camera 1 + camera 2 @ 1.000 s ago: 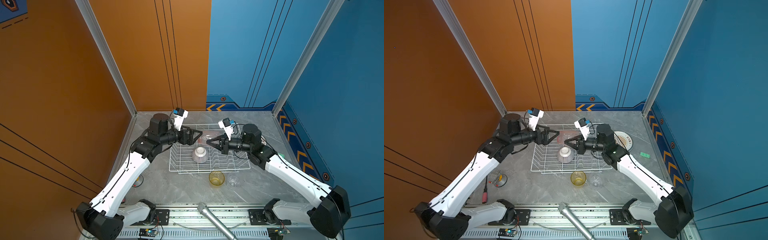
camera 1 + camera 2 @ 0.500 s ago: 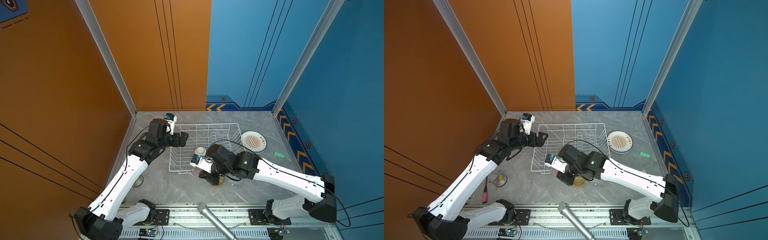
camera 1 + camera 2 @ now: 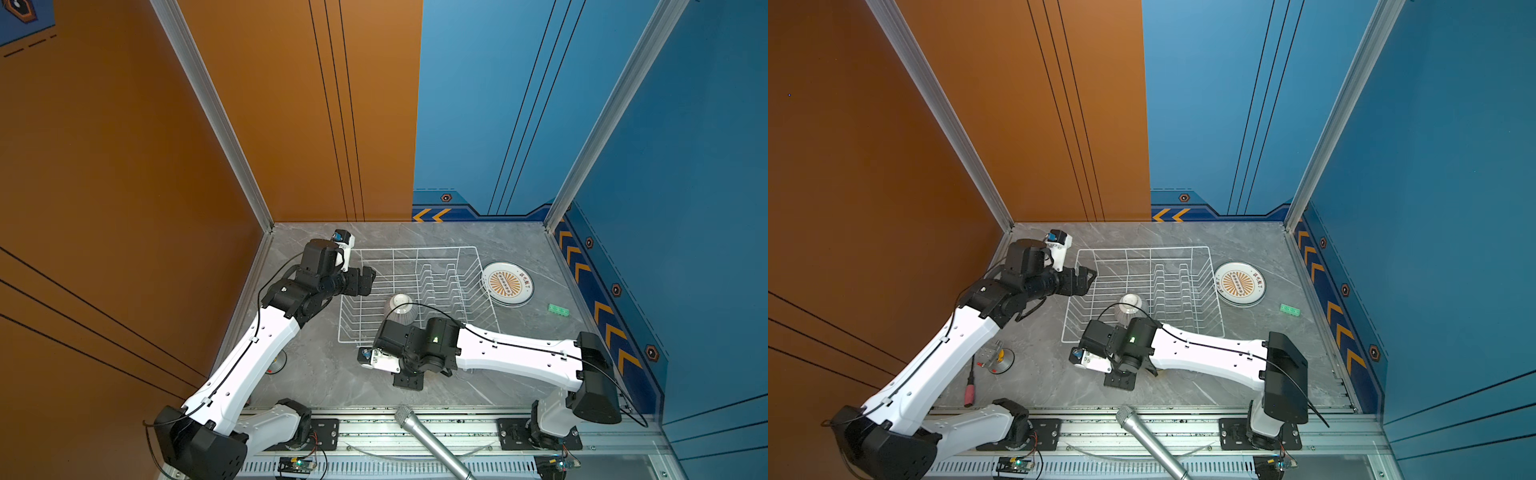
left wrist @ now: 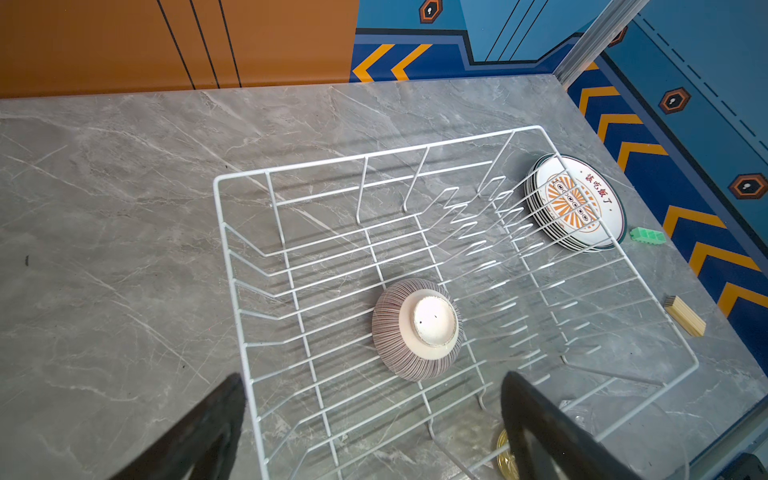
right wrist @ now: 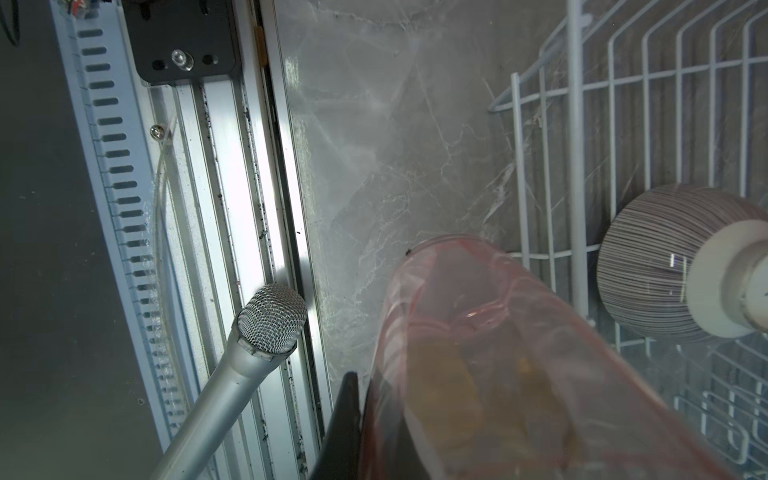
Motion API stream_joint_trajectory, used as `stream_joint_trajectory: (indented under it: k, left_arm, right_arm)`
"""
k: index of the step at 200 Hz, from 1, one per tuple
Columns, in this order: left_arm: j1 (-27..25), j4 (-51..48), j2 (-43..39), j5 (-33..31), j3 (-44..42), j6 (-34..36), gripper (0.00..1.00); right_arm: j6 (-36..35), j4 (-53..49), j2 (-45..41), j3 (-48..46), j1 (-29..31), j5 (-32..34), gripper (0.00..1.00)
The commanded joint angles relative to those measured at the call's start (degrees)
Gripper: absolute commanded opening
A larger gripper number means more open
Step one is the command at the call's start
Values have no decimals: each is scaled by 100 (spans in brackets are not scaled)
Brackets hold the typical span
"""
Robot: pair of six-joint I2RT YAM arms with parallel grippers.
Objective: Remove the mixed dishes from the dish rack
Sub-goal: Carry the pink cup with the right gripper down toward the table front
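Fingers (image 5: 343, 415) of right gripper (image 3: 409, 380) clamped on pink tumbler (image 5: 478, 353), over desk (image 3: 332, 374) just off dish rack (image 3: 415, 249) front edge. Left gripper (image 4: 372, 380) fingers spread wide, nothing in them, at rack's left edge. Striped bowl (image 3: 400, 307) upside down inside rack, near front. Plate stack (image 3: 507, 284) already on desk beside rack's right edge.

We see white wire rack (image 3: 473, 286); striped bowl (image 3: 401, 309) upturned inside; plates (image 3: 507, 284) stacked just beside; pink tumbler (image 5: 478, 353) gripped, tilted, outside rack.

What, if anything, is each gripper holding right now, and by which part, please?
Right gripper: pink tumbler, clamped by its side wall. Left gripper: open, holding nothing.
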Motion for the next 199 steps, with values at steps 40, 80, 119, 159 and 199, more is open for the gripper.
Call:
stream_joint_trajectory:
  k: [40,80,119,159,199]
  left_arm:
    - [-96,-93,174,-268,-78,233,97]
    - [-116,-80,280,-252,-54,299,97]
    - [-124,-51,326,-225,-70,317,97]
    - [-134,-43,362,-212,-79,325,97]
    - [-145,-43,379,-203,-79,335,97]
  right_arm:
    - [-227,-414,495,398,35,362,0]
    - [-269,-487,726,450,9,397,0]
    - [-291,-495,836,462,-46,422,0]
    - [-316,-487,930,453,-88,411,0]
    - [-317,-487,1008,441,-114,411,0]
